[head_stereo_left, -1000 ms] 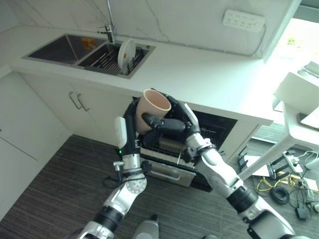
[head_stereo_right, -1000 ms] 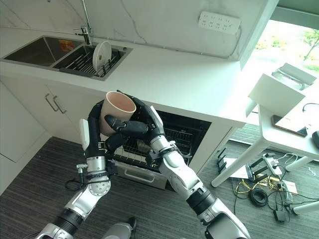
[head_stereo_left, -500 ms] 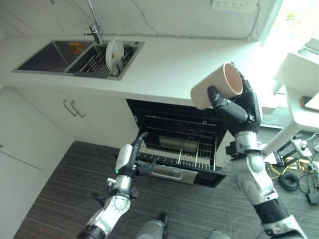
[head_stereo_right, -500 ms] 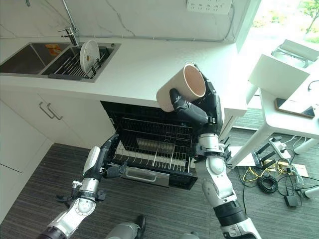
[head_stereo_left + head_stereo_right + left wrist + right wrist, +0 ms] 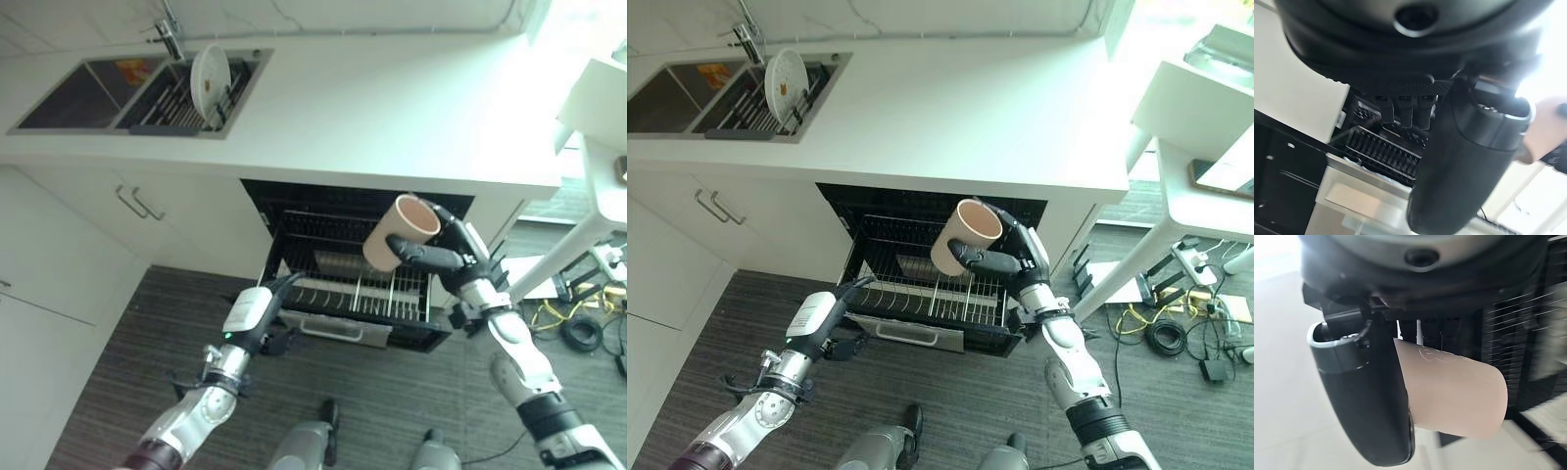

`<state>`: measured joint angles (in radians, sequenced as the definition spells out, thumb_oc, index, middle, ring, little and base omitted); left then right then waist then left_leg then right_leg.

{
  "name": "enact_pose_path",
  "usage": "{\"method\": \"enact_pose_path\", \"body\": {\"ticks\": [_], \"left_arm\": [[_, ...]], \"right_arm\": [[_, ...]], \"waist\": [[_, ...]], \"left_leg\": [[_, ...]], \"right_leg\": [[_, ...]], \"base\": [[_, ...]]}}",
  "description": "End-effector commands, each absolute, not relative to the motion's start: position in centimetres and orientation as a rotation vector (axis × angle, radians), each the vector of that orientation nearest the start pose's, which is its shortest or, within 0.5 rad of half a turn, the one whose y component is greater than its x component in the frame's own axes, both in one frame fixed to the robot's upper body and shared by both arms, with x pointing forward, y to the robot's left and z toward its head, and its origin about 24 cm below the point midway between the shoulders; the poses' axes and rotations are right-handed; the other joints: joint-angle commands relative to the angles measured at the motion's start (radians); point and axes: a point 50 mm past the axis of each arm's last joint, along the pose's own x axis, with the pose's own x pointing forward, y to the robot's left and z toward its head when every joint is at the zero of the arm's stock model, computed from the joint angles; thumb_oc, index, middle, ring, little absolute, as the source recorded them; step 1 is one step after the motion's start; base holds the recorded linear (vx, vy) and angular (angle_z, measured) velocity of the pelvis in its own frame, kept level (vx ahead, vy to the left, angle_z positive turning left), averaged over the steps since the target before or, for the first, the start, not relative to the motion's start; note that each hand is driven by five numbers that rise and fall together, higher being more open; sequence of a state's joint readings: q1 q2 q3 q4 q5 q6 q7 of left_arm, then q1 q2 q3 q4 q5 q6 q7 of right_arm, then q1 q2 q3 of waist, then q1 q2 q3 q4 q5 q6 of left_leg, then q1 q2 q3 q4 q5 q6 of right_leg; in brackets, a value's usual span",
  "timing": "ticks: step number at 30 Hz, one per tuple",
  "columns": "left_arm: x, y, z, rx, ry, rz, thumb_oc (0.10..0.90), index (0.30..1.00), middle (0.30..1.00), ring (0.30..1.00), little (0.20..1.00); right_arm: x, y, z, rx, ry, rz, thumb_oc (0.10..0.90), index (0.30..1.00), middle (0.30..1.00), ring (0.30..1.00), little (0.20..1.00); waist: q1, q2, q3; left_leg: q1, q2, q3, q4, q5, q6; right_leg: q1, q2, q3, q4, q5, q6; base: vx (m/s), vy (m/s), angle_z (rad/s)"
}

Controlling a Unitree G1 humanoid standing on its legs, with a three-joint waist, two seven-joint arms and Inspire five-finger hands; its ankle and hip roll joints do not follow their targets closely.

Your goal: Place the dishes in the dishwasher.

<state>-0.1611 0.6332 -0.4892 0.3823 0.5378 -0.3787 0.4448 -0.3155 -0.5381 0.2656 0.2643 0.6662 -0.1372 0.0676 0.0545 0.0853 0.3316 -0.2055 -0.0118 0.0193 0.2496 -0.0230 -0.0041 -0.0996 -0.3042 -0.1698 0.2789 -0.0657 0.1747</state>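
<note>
- Right robot hand [image 5: 1017, 257] is wrapped around a beige cup [image 5: 964, 235], tilted above the dishwasher rack [image 5: 921, 289].
- Left robot hand [image 5: 828, 328], at 7 o'clock from the rack, looks relaxed, holding nothing.
- White plate [image 5: 209, 73] stands in the sink [image 5: 73, 93].

I see the counter [image 5: 392, 108] running across the far side, with the sink [image 5: 78, 93] set into its left end. A plate [image 5: 210, 74] stands on edge in the sink's right basin, and the tap [image 5: 168, 37] is behind it. Cabinets [image 5: 88, 225] sit under the sink. To their right, under the counter, the dishwasher [image 5: 358, 201] is open, its rack [image 5: 343, 289] pulled out toward me. My right hand [image 5: 453, 260] is above the rack's right side, with the cup [image 5: 400, 231] in it, tilted, over the rack. My left hand [image 5: 257, 318] is low, just before the rack's front left corner. A table [image 5: 1205, 166] stands to the right.
</note>
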Motion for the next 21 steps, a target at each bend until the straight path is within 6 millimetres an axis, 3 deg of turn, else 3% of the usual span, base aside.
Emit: {"method": "enact_pose_path", "body": {"ticks": [1, 14, 21], "left_arm": [[27.5, 18.6, 6.6, 1.113, -0.529, -0.188, 0.8, 0.9, 0.9, 0.9, 0.9], [30.7, 18.8, 11.4, 1.291, -0.678, -0.193, 0.8, 0.9, 0.9, 0.9, 0.9], [32.0, 17.7, 14.5, 1.4, -0.692, -0.299, 0.8, 0.9, 0.9, 0.9, 0.9]], "right_arm": [[32.5, -17.4, 16.7, -0.011, -0.415, 0.385, 0.4, 0.3, 0.3, 0.3, 0.3], [36.7, -20.6, 21.6, -0.14, -0.405, 0.271, 0.4, 0.3, 0.3, 0.3, 0.3], [38.2, -23.5, 25.8, -0.209, -0.424, 0.121, 0.4, 0.3, 0.3, 0.3, 0.3]], "waist": [[-0.002, -0.023, -0.037], [0.013, -0.015, 0.093], [0.028, -0.003, 0.168]], "left_leg": [[0.054, 0.074, 0.043, 0.05, -0.178, -0.049], [-0.045, 0.062, 0.025, 0.05, -0.136, -0.052], [-0.089, 0.056, 0.02, 0.05, -0.12, -0.053]], "right_leg": [[-0.073, 0.025, 0.023, 0.021, -0.073, -0.007], [-0.163, 0.014, 0.024, 0.021, -0.026, 0.004], [-0.204, 0.007, 0.017, 0.021, -0.001, 0.012]], "base": [[-0.07, 0.034, 0.01], [-0.07, 0.008, 0.03], [-0.03, -0.008, 0.03]]}}
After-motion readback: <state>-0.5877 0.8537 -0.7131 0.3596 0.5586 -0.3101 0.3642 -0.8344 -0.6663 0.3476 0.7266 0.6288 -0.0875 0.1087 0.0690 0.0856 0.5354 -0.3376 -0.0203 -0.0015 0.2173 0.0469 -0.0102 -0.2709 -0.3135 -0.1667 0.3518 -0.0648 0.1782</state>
